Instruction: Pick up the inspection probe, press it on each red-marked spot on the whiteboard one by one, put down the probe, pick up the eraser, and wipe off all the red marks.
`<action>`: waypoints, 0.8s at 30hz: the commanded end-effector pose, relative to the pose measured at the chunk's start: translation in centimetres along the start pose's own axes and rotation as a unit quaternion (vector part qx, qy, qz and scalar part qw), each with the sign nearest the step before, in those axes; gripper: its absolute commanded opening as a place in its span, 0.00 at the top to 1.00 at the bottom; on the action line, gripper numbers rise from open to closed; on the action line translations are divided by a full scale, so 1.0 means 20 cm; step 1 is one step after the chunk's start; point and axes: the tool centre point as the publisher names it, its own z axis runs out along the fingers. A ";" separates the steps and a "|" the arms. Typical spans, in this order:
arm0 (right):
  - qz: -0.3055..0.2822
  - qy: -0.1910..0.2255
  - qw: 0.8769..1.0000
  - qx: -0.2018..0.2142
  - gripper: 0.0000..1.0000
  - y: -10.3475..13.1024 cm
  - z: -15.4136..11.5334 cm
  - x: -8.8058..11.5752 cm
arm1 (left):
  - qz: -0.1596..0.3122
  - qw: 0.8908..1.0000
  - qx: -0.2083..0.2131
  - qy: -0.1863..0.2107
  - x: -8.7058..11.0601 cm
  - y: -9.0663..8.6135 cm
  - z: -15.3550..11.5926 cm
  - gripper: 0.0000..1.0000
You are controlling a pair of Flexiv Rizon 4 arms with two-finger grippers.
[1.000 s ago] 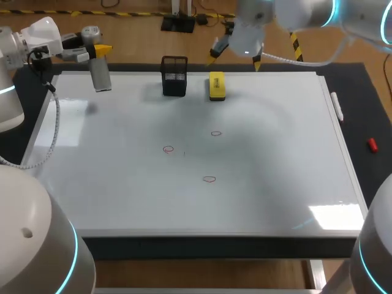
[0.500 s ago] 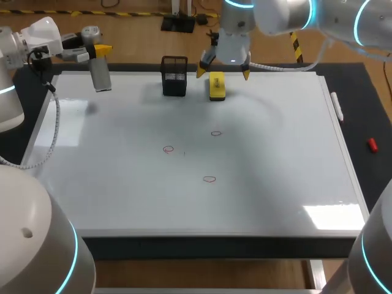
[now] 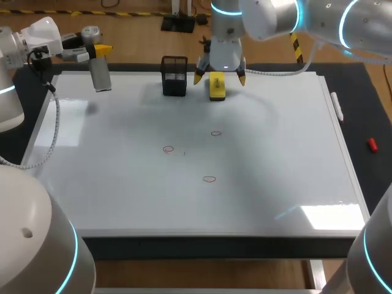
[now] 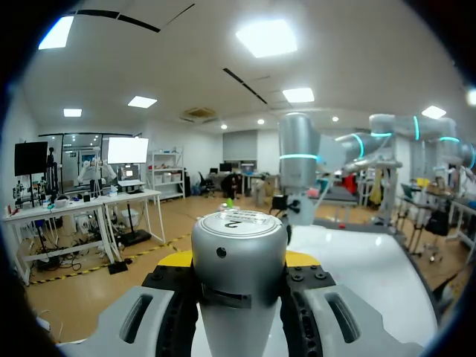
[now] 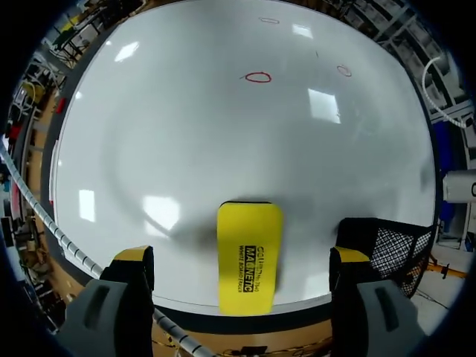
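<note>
The grey cylindrical probe (image 3: 100, 72) hangs over the whiteboard's (image 3: 275, 184) far left corner, and my left gripper (image 3: 97, 50) is shut on it. In the left wrist view the probe (image 4: 239, 275) fills the space between the fingers. The yellow eraser (image 3: 217, 86) lies flat at the board's far edge. My right gripper (image 3: 219, 78) hovers over it, open, one yellow tip on each side. In the right wrist view the eraser (image 5: 248, 255) lies between the spread fingertips (image 5: 134, 256), untouched. Three red marks (image 3: 215, 133), (image 3: 169, 149), (image 3: 209, 179) sit mid-board.
A black mesh holder (image 3: 174, 76) stands just left of the eraser, close to my right gripper's finger; it shows beside that finger as the holder (image 5: 383, 245) in the right wrist view. A white marker (image 3: 335, 105) and a small red object (image 3: 372, 144) lie off the board's right edge.
My right arm has swung left and come down from beyond the far edge until its open fingers straddle the eraser. The left arm and the probe have stayed where they were.
</note>
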 end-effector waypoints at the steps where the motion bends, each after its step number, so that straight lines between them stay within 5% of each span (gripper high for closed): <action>1: 0.006 0.007 1.000 0.007 0.00 0.00 0.00 -0.01 | 0.000 1.000 0.000 0.000 0.00 0.00 0.00 1.00; 13: 0.018 0.004 1.000 0.004 0.00 -0.02 0.03 0.00 | 0.000 1.000 0.000 0.000 0.00 0.00 0.00 1.00; 14: 0.020 0.004 1.000 0.002 0.29 -0.02 0.04 0.00 | 0.000 1.000 0.000 0.000 0.00 0.00 0.00 1.00; 15: 0.021 0.003 1.000 0.001 0.79 -0.02 0.04 0.00 | 0.000 1.000 0.000 0.000 0.00 0.00 0.00 1.00; 16: 0.021 0.003 1.000 0.001 1.00 -0.01 0.04 0.01 | 0.000 1.000 0.000 0.000 0.00 0.00 0.00 1.00; 24: 0.040 0.011 0.999 0.013 1.00 0.03 -0.04 0.04 | 0.000 1.000 0.000 0.000 0.00 0.00 0.00 1.00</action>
